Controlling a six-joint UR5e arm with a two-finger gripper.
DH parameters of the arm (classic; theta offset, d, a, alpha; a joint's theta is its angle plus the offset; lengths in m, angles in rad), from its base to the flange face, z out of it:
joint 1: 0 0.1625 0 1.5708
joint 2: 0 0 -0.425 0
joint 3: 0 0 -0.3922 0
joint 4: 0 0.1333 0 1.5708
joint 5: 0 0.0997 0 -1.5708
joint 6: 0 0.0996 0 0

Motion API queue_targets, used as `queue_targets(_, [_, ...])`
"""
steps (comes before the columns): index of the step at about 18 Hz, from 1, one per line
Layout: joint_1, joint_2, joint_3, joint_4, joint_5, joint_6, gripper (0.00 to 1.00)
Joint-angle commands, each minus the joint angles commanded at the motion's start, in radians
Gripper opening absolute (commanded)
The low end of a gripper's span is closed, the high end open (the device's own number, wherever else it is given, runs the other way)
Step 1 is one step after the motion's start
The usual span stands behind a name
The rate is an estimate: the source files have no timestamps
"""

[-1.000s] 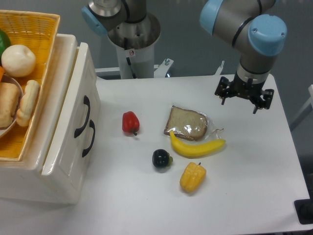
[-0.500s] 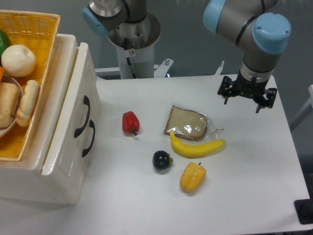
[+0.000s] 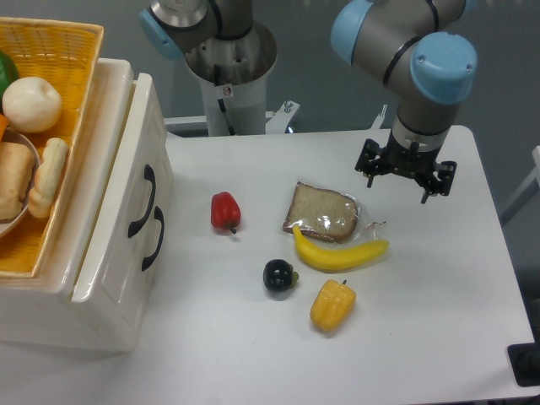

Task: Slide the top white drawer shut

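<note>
Your pincer (image 3: 405, 173) has shifted left over the last second, out from the counter's (image 3: 439, 287) right edge and toward the cabinet; jaws spread, holding nothing. My read: that's the start of the approach, no contact yet.

Nearest it, just below-left: bagged bread slice (image 3: 321, 213), then banana (image 3: 341, 253), yellow pepper (image 3: 332, 305) and a dark round fruit (image 3: 278, 274). Further left, red pepper (image 3: 225, 211).

Well left of the pincer, the top white drawer (image 3: 126, 152) stands proud of the cabinet, black handle (image 3: 149, 186) facing you; unmoved.

Farthest out, the woven yellow basket (image 3: 72, 63) on the cabinet holds bread rolls (image 3: 25, 181) and a pale round item (image 3: 31, 104).
</note>
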Motion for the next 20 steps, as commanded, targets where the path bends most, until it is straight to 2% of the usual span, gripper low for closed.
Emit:
queue_targets(2, [-0.003, 0.008, 0.002, 0.003, -0.006, -0.012, 1.0])
queue_targets(5, [-0.006, 0.012, 0.005, 0.002, -0.051, -0.132, 1.0])
queue_targets(7, [-0.014, 0.024, 0.002, -0.003, -0.022, -0.132, 1.0])
queue_targets(9, [-0.043, 0.028, -0.011, -0.005, -0.026, -0.13, 1.0])
queue_targets(20, [-0.087, 0.066, -0.057, -0.006, -0.031, -0.149, 1.0])
